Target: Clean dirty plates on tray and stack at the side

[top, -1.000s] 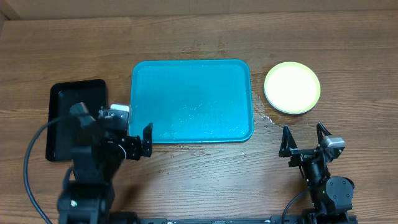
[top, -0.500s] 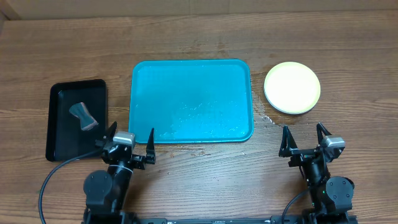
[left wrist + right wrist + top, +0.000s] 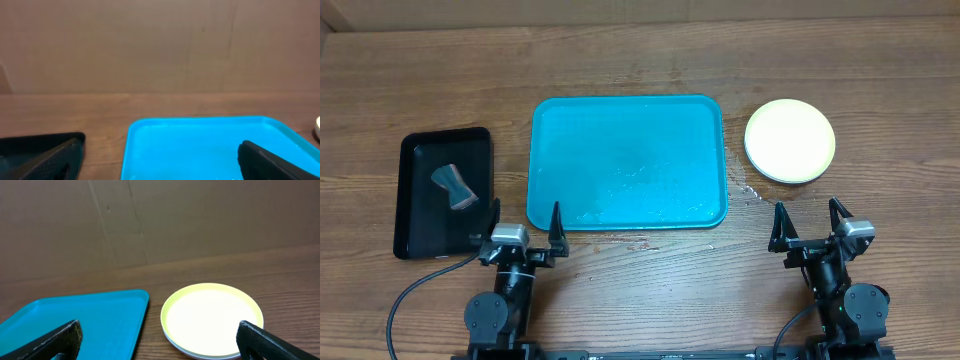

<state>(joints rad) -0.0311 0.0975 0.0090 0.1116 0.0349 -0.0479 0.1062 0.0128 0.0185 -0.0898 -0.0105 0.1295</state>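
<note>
Table point(image 3: 620, 60) wood, wet spots nr tray point(image 3: 620, 150) | brown wall point(image 3: 160, 45) behind

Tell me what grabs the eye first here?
The bright teal tray, bare of plates, in the middle of the table. Right of it sits a stack of plates with a yellow-green rim; left of it, a black tray holding a small grey object. The left gripper and right gripper sit open at the near edge.
</note>
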